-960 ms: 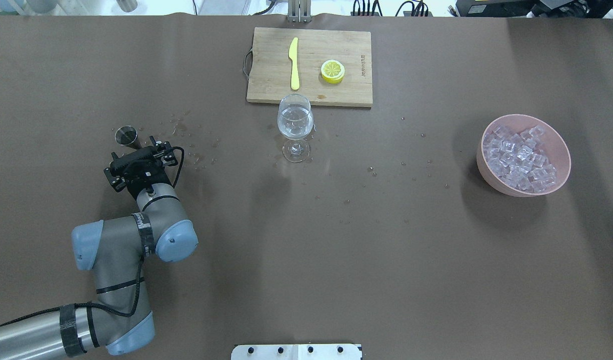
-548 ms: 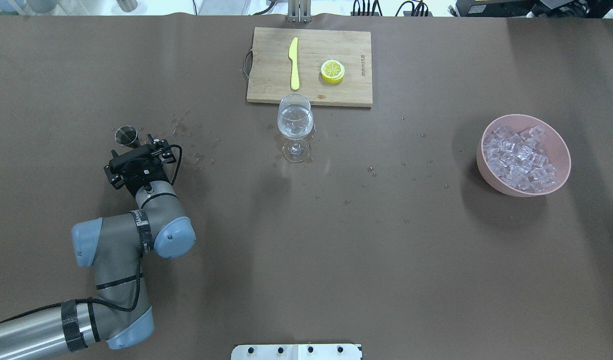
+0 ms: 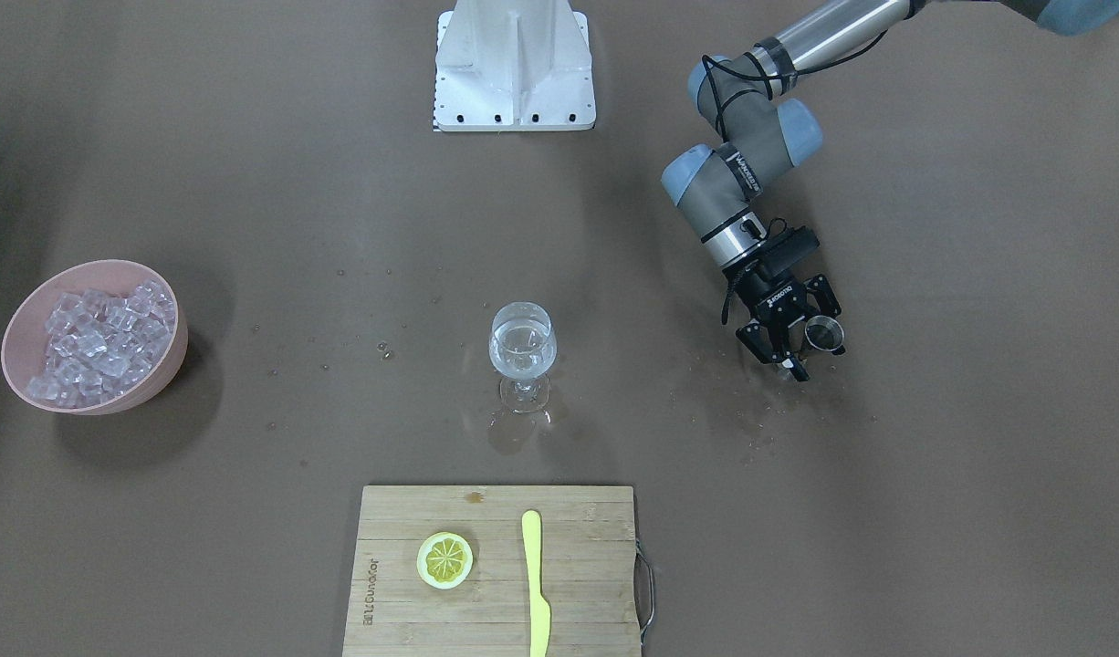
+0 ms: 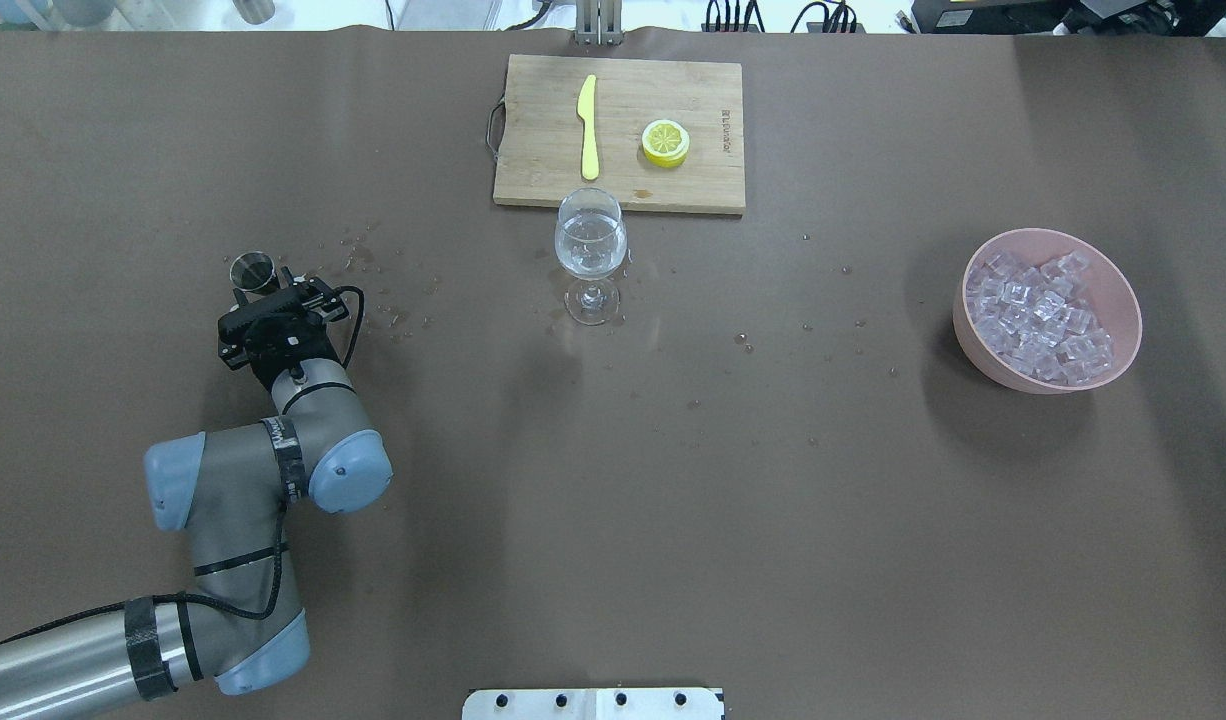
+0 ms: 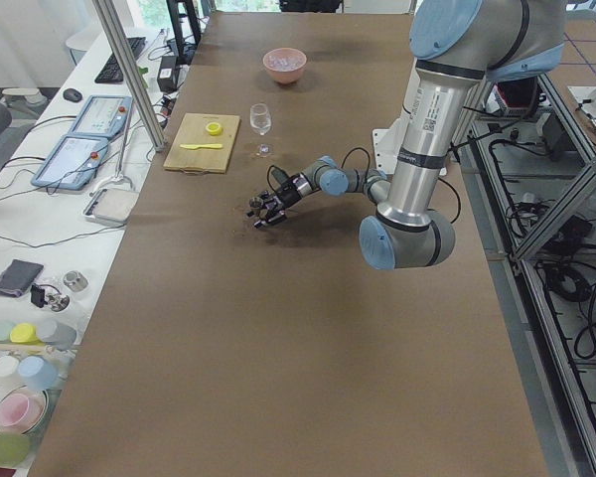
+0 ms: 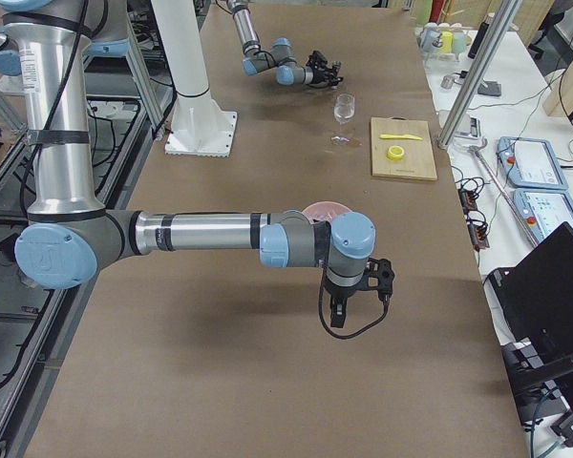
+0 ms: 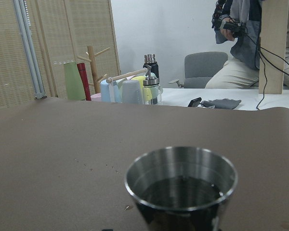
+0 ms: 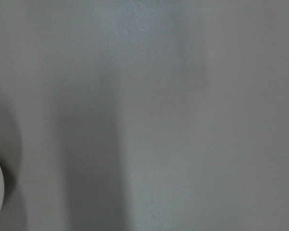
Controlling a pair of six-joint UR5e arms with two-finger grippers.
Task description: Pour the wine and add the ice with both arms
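The wine (image 3: 522,349) is held in the wine glass (image 3: 523,394) at mid-table, and the ice (image 3: 94,342) is piled in the pink bowl (image 3: 174,360), well apart. The left gripper (image 3: 801,342) is spread wide at the steel jigger (image 3: 826,336), seemingly without touching it. The right gripper (image 6: 360,291) is empty, but seen only from afar, so its opening cannot be told.

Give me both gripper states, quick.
Left gripper: open, at the steel measuring cup, not gripping it.
Right gripper: empty; cannot tell from these views whether it is open or closed.
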